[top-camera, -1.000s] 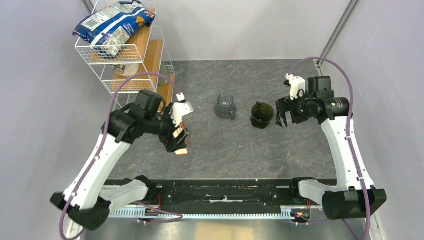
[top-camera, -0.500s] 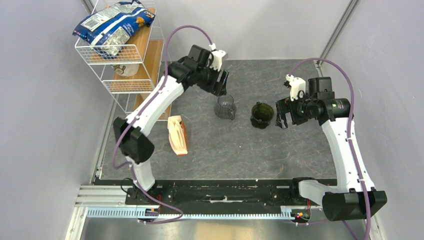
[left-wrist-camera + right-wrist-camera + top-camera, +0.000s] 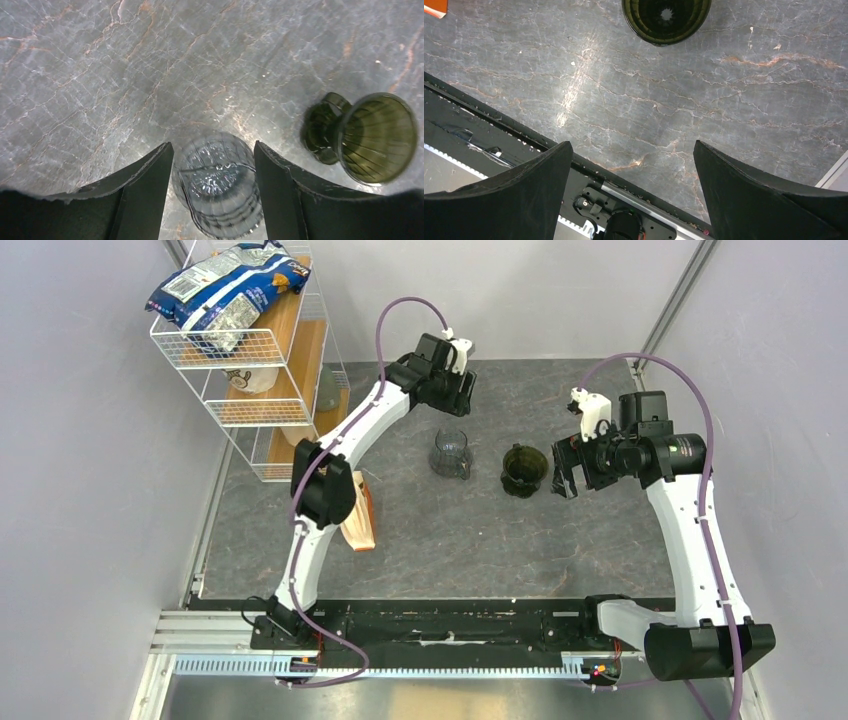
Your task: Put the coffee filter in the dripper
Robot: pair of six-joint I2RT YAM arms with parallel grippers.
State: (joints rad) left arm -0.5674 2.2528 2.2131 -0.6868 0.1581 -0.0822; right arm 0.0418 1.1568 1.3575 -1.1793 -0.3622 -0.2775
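**Left claw over the glass cup, dripper waiting alongside**

Here's the left arm stretched far out across the table [image 3: 470, 540], and the left gripper [image 3: 212, 146] hangs over the ribbed glass cup [image 3: 217, 190]. Its wrist camera looks straight down: the two dark fingers stand apart, the cup shows between them, and nothing is clamped. Whether either finger touches the glass, I can't tell from here.

Just to the right of that cup stands the dripper [image 3: 524, 470], upright on its base with its mouth facing up and its ribbed olive-green walls catching the light. The two are near each other but not touching.

On the other side, the right gripper [image 3: 560, 470] sits just beside the dripper, on its right. Its fingers are spread wide with only bare stone between them.

Closer to the arm bases, the tan, orange-edged packet of filters [image 3: 360, 520] lies on the table, partly hidden behind the left arm's elbow. A single coffee filter can't be picked out from it in any view.

At far left stands the wire rack [image 3: 255, 345], with a blue bag [image 3: 225, 285] on top.
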